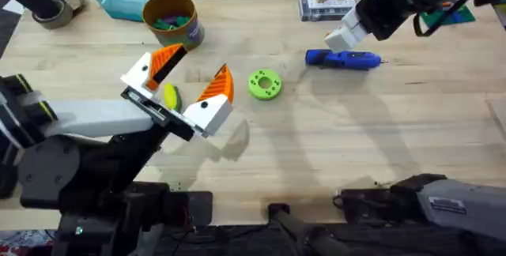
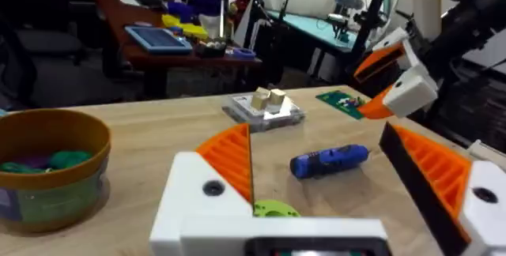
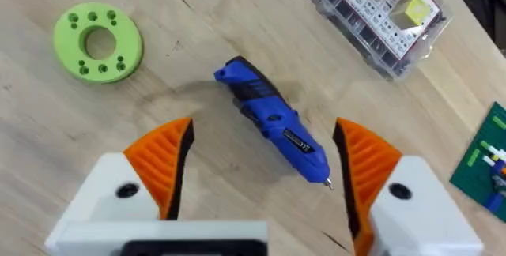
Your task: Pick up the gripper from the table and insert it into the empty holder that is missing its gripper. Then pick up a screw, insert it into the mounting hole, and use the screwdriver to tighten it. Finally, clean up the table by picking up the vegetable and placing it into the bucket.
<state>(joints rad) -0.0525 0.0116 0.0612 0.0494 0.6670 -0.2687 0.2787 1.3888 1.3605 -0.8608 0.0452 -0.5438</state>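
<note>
Since the bright-blue cylindrical screwdriver with its thin metal bit lies flat on the pale wooden desk, toward 1 o'clock from the middle, the tightening step is judged not yet begun. The right gripper, with white blocks and orange ribbed pads, is held above it. Its jaws are released and spread to either side of the handle, and no contact is seen. The left gripper is held toward 9 o'clock, its jaws likewise released with nothing between them. Whether the finger has been seated and the screw placed cannot be told. Fetching the driver is taken as the step in hand, with tightening and clean-up left.

The round brown-gold bucket with a yellow-orange inner wall stands toward 11 o'clock. Green and purple items are seen inside, too small to identify. A clear plastic compartment box is set at 1 o'clock near the far edge, with small parts inside and two tan cubes on top.
</note>
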